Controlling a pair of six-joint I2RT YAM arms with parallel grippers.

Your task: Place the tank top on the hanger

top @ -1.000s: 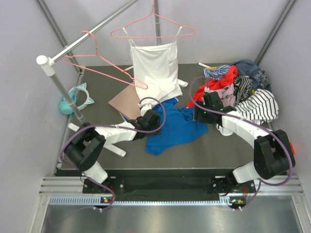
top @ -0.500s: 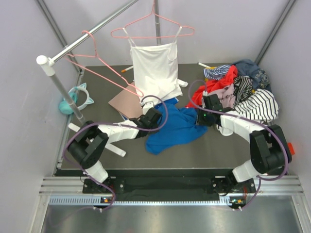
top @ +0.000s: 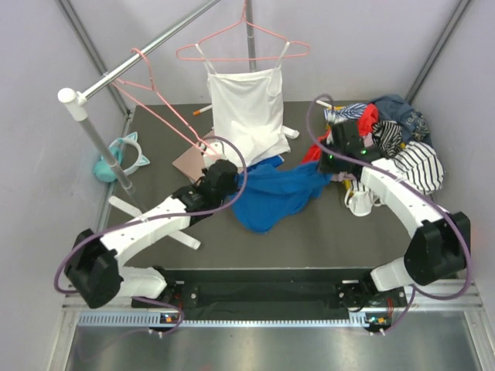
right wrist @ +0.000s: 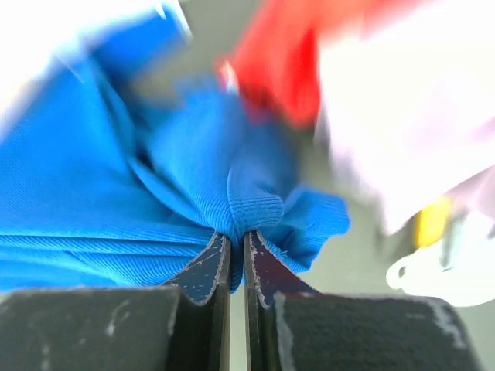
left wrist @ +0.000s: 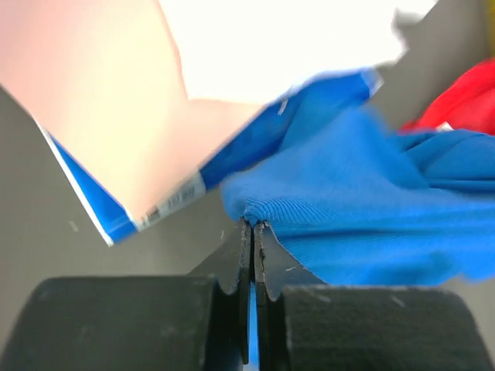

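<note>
Two hands are clamped on the bright royal-blue, soft-fabric tank top (top: 274,197), which is stretched in a bunch between them over the dark bench (top: 309,239), just below the white thin-strapped camisole (top: 247,108). The left hand (left wrist: 251,228) is pinched tight on a ribbed edge below the camisole's left corner. The right hand (right wrist: 237,238) is closed on a folded hem to the camisole's right. The thin pink wire hanger (top: 158,108) is hung bare from the metal rail (top: 166,35), left of the camisole.

clothes pile (top: 402,151) crowds right gripper (right wrist: 237,243); camisole (top: 247,108) hangs behind tank top (top: 274,199); near mat (top: 309,241) open.
</note>
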